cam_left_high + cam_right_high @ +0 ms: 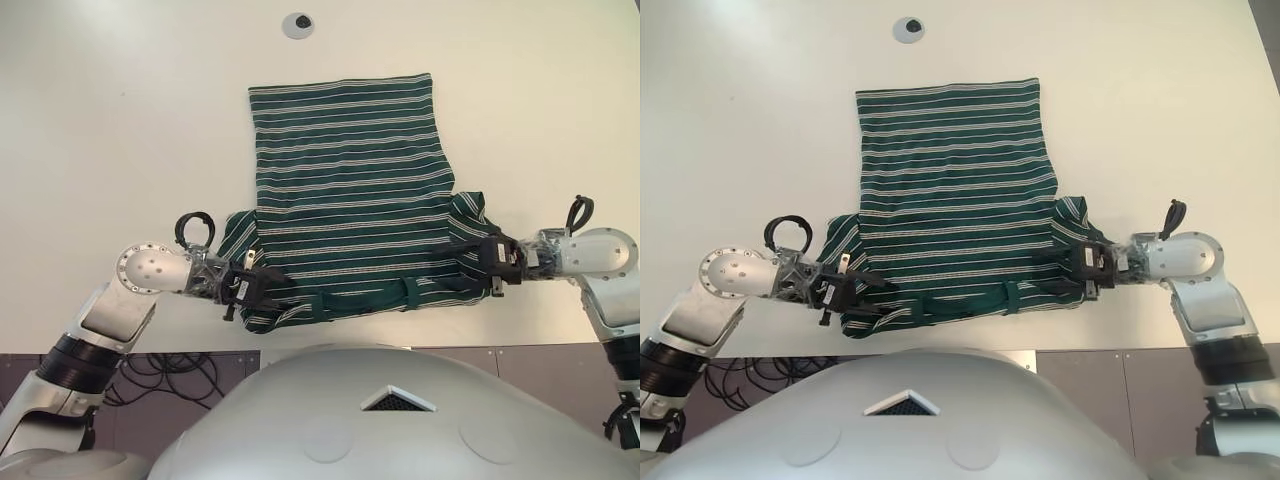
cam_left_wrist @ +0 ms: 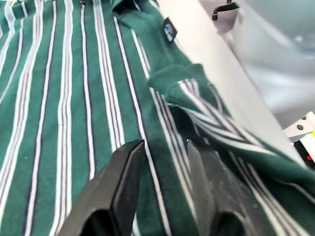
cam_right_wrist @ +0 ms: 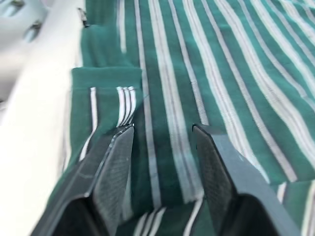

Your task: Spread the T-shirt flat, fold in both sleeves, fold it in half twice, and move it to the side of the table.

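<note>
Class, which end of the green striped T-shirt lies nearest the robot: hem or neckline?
The neckline of the green striped T-shirt: its plain green band lies by the white table's near edge; the straight hem lies farthest.

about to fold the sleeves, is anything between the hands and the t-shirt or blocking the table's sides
Nothing visible does. The left hand and right hand are open directly over the T-shirt near its sleeves. On the table, one small round disc lies beyond the far hem, apart from the cloth.

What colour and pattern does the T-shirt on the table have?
Dark green with thin white stripes; the T-shirt shows best in the left eye view.
</note>
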You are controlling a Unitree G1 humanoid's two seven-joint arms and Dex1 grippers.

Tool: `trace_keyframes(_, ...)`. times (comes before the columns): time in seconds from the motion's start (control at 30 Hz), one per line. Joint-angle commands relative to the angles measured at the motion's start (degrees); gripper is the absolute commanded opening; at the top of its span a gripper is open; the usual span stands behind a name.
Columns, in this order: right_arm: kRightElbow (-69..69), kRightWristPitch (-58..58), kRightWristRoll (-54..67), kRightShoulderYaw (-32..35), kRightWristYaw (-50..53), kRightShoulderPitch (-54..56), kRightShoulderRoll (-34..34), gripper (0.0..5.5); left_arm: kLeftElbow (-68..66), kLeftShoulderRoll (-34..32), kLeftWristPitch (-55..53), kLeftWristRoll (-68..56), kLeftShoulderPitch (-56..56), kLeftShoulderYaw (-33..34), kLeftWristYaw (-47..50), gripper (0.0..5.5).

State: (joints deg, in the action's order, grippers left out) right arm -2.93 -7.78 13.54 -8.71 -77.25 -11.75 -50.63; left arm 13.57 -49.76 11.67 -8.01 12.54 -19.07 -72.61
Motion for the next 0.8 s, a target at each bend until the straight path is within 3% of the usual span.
trace_keyframes(0.03,-2.69,1.01,1.63,0.69,-1.98,-2.54,-2.45,2.17,2.89,-1.88,-0.91,-1.77,2.10,-0.34,-1.41,1.55)
trace_keyframes(0.53,-7.10,3.88,4.39,2.40,-7.28,-8.73,-6.81,2.17,8.08,-4.41,-3.36,-5.21,6.61,-0.54,-3.36,1.55)
trace_keyframes(0.63,-7.61,4.35,6.40,4.50,-7.13,-8.44,-6.37,2.17,9.11,-4.45,-3.67,-8.90,7.60,4.32,-1.05,1.55)
trace_keyframes(0.8,-8.24,5.72,9.69,8.60,-5.64,-7.84,-5.08,2.17,11.18,-2.52,-9.61,-25.24,17.28,20.33,4.52,1.55)
